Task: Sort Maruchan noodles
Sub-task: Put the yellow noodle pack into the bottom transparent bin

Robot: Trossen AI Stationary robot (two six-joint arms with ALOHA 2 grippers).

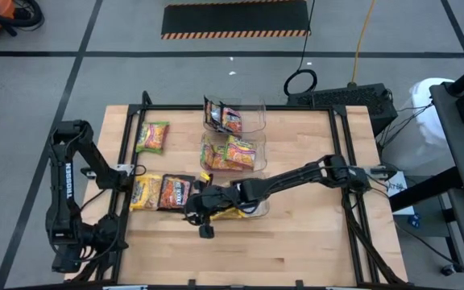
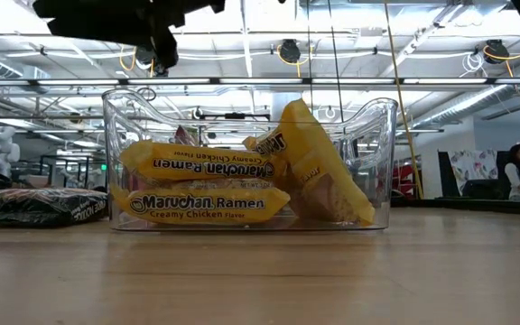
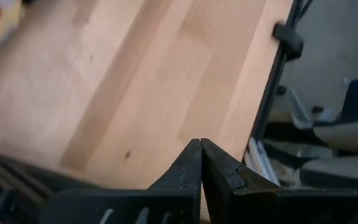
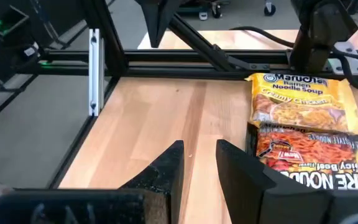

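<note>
Three Maruchan noodles packets lie flat on the table's left part: a green-yellow one [image 1: 152,137], a yellow one [image 1: 145,192] [image 4: 303,99] and a dark one [image 1: 176,192] [image 4: 319,158]. My right gripper [image 1: 192,211] [image 4: 197,163] hovers open just near of the dark packet, its fingers level and pointing toward the table's left edge, nothing between them. My left gripper [image 1: 135,171] [image 3: 201,165] is shut on nothing above the bare wood at the table's left edge.
Three clear bins stand in a row down the table's middle: the far bin [image 1: 252,109] holds dark packets, the middle bin [image 1: 258,149] green-yellow ones, the near bin [image 2: 382,162] yellow ones. My right arm [image 1: 296,176] reaches across the near bin. Black rails [image 4: 185,62] frame the table.
</note>
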